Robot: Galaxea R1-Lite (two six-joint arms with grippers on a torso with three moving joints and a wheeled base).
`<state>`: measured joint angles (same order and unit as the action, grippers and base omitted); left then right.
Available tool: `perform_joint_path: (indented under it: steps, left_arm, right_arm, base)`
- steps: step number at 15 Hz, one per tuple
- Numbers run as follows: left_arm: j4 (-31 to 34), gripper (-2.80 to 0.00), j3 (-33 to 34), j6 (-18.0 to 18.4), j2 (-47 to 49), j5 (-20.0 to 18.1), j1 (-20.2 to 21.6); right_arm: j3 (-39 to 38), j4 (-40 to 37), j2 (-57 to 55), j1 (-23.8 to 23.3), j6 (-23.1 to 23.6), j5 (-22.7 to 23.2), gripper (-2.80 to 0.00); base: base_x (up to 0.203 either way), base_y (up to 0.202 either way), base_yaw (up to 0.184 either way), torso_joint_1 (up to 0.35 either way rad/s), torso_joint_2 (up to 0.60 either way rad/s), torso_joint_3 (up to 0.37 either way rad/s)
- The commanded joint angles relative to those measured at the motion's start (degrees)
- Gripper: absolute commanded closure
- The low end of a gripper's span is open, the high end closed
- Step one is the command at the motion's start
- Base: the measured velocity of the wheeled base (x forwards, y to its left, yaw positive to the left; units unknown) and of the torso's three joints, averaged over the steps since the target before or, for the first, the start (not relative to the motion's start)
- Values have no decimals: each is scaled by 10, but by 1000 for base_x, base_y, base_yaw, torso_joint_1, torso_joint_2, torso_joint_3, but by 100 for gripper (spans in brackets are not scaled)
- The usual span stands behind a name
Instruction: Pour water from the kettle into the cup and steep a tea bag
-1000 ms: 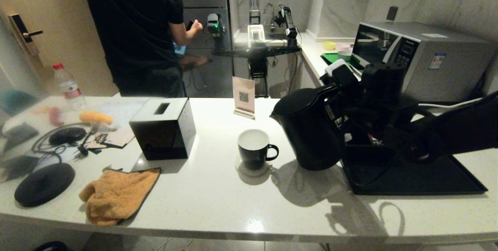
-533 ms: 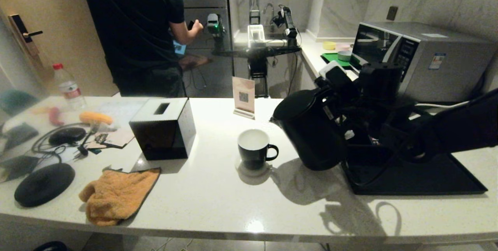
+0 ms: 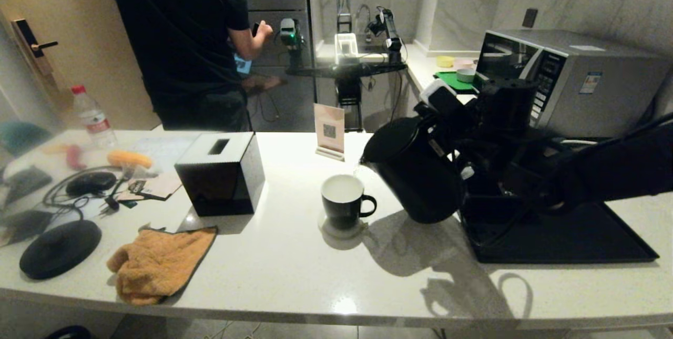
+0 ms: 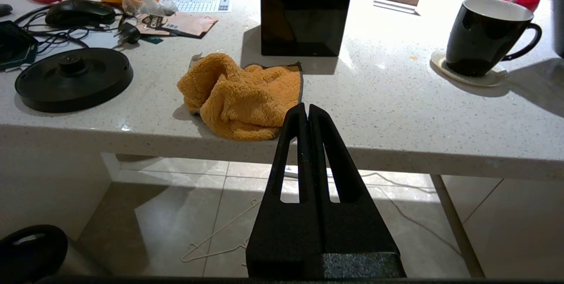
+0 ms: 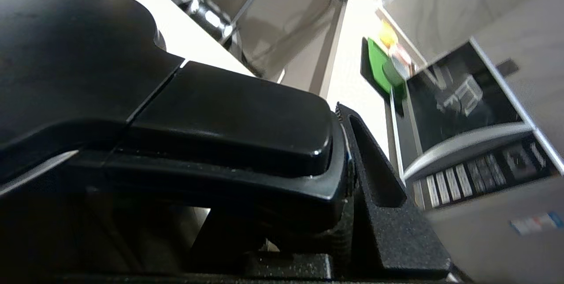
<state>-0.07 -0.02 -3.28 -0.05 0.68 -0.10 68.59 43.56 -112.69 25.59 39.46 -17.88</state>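
The left gripper (image 4: 308,112) is sitting parked below the counter edge, its fingers pressed together on nothing. On the counter (image 3: 294,270) the cup (image 3: 344,201) is standing on its coaster, upright and unmoved. Just to its right, the kettle (image 3: 415,176) is now tipping further toward the cup than a second ago, its base lifting off the counter and its spout hanging above the rim, with a thin stream of water (image 3: 357,170) beginning to fall. The right gripper (image 3: 457,163) is clamping the kettle's handle. Pouring is likely just starting; no tea bag is visible.
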Motion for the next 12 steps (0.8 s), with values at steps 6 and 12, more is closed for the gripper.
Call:
perform_joint_path:
  steps: [6, 12]
  left_arm:
    - [0, 0, 0, -1, 0, 0, 0]
    - [0, 0, -1, -1, 0, 0, 0]
  right_arm:
    - [9, 4, -14, 13, 18, 0, 0]
    - [8, 4, -17, 13, 34, 0, 0]
  base:
    - [0, 0, 0, 0, 0, 0]
    - [0, 0, 0, 0, 0, 0]
